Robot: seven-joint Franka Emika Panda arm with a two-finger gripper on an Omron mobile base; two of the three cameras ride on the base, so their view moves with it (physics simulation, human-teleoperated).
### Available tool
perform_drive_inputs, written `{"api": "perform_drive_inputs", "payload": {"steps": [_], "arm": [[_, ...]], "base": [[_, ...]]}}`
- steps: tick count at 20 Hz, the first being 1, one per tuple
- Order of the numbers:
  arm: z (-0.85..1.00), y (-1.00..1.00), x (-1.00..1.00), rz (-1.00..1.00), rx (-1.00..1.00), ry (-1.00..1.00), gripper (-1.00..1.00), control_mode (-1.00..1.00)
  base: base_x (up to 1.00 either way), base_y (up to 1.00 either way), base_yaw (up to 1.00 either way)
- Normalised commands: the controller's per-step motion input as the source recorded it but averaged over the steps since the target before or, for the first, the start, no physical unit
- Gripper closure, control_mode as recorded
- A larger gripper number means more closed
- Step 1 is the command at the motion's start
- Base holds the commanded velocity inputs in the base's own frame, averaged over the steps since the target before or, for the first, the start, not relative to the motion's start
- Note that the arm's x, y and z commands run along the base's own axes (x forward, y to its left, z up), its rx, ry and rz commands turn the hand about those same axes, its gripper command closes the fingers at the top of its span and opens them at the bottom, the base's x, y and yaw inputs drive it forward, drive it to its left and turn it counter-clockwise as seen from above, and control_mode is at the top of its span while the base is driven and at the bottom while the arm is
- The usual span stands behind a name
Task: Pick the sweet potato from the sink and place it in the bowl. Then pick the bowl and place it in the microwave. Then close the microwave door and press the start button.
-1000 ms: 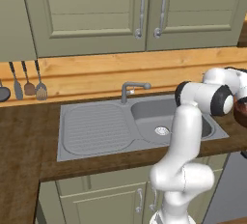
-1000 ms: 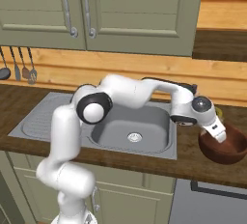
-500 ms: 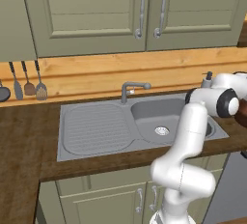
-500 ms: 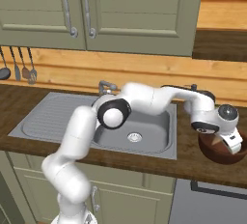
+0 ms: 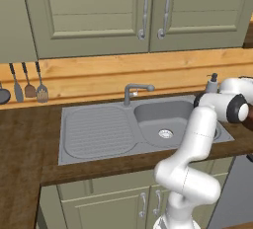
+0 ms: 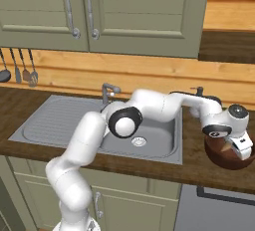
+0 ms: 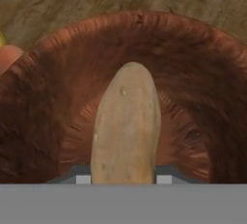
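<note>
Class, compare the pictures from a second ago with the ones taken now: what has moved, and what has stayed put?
The arm has swung further right and lowered the end effector into the bowl. It still grips the sweet potato, which now hangs inside the bowl; nothing has been let go. The bowl, the sink and the hanging utensils have stayed where they were.

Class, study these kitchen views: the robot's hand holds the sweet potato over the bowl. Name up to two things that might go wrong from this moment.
1. The hand hangs close to the bowl; lowering further might knock its rim and shift it on the counter.
2. The sweet potato points lengthwise into the bowl; released like this, it may land on its tip and lean against the wall instead of lying flat.
</note>
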Motion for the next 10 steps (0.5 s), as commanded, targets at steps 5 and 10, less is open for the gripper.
{"api": "perform_drive_inputs", "payload": {"steps": [5,10], "arm": [[-0.33,0.21,0.13,-0.03,0.0,0.08,-1.0,-1.0],[-0.18,0.34,0.0,-0.01,0.0,0.0,-1.0,-1.0]], "base": [[0.0,0.0,0.0],[0.0,0.0,0.0]]}}
